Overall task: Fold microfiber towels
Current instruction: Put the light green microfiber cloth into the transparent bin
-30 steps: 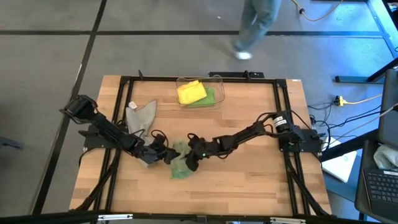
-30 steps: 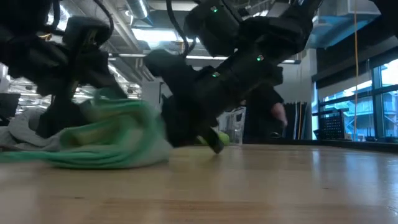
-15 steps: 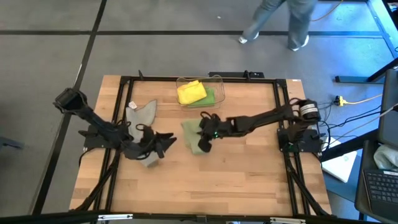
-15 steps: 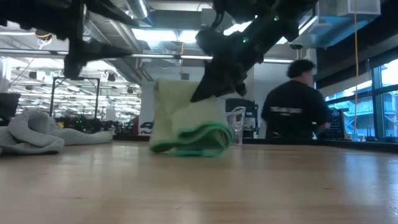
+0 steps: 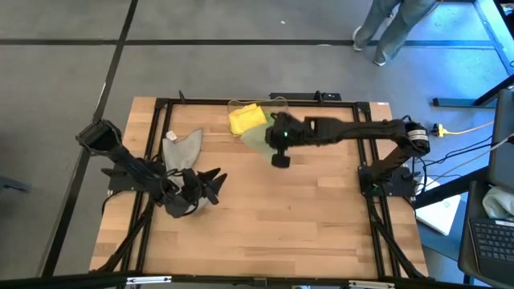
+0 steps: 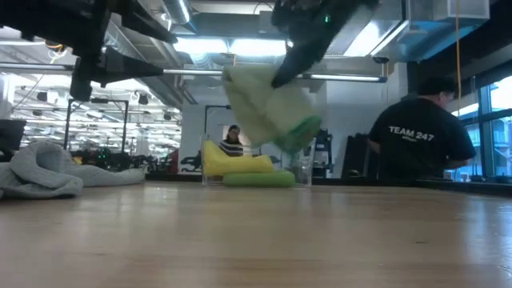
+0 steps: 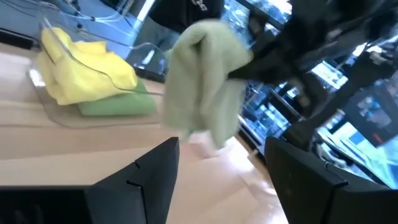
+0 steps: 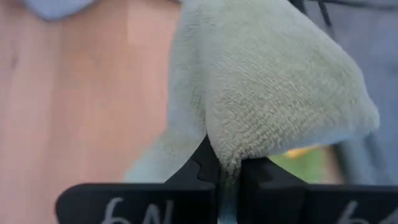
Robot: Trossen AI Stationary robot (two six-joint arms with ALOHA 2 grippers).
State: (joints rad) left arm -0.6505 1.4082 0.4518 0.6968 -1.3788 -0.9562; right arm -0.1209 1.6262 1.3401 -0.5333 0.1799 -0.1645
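Observation:
A folded pale sage towel (image 6: 268,108) hangs in the air near the clear bin (image 5: 277,103), with my right gripper (image 6: 285,76) shut on it. The bin holds a yellow towel (image 5: 246,118) lying on a bright green towel (image 5: 271,127). A grey towel (image 5: 181,147) lies crumpled on the table at the left. My left gripper (image 5: 210,183) stands open and level at the table's left middle, beside the grey towel, with nothing between its fingers (image 7: 146,177). My right gripper pinches the sage towel's bunched folded edge (image 8: 225,152) between its two fingers, several layers thick. The fingers slant down from the table's right side. The towel hangs below them in a loose bundle (image 6: 276,120), clear of the table.
The bin stands at the far middle of the table. A black frame (image 5: 161,103) runs around the tabletop. Bare wood (image 5: 273,225) spreads over the near half. Beyond the far edge a person in a dark shirt (image 6: 420,148) stands with their back turned.
My right gripper has risen and swung toward the far edge and the bin, carrying the sage towel from the table's middle up clear of the wood. My left gripper has risen a little and turned level, staying open.

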